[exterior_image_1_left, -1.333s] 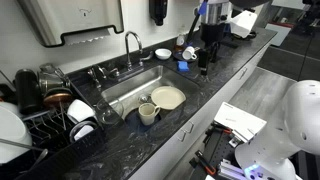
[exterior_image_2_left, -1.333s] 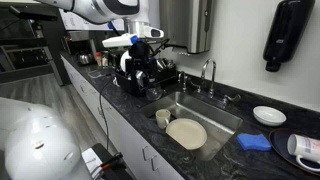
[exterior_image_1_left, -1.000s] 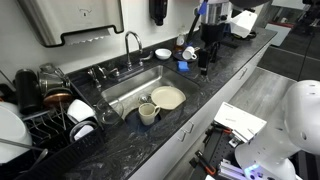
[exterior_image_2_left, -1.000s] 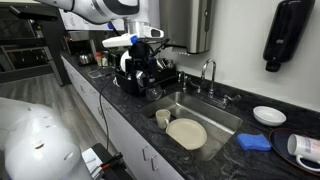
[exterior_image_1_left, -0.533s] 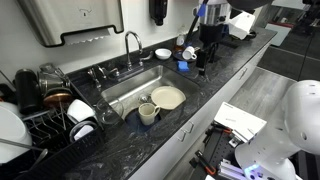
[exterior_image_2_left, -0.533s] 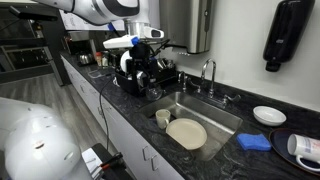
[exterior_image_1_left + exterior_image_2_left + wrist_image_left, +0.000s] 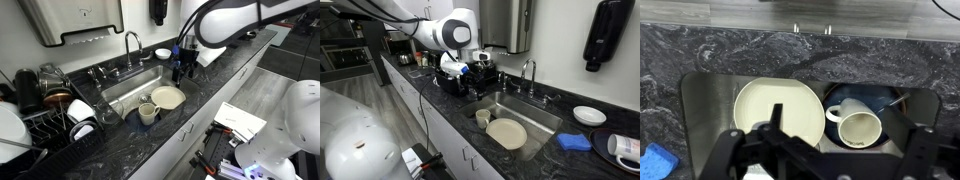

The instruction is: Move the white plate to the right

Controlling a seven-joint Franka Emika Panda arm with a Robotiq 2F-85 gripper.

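Note:
The white plate (image 7: 168,97) lies flat in the steel sink (image 7: 122,90), next to a cream mug (image 7: 148,112). Both also show in an exterior view: plate (image 7: 506,133), mug (image 7: 483,117). In the wrist view the plate (image 7: 778,113) lies left of the mug (image 7: 857,127), which stands in a dark blue dish (image 7: 880,98). My gripper (image 7: 180,68) hangs above the counter at the sink's edge, high over the plate and apart from it; it also shows here (image 7: 470,84). In the wrist view the gripper (image 7: 845,135) is open and empty.
A faucet (image 7: 130,45) stands behind the sink. A small white bowl (image 7: 163,53) and a blue sponge (image 7: 573,142) lie on the dark counter. A dish rack (image 7: 50,112) with dishes stands beside the sink. The counter runs on behind my arm.
My arm has swung toward the sink, and the gripper now hangs near the sink's edge. Plate and mug have not moved.

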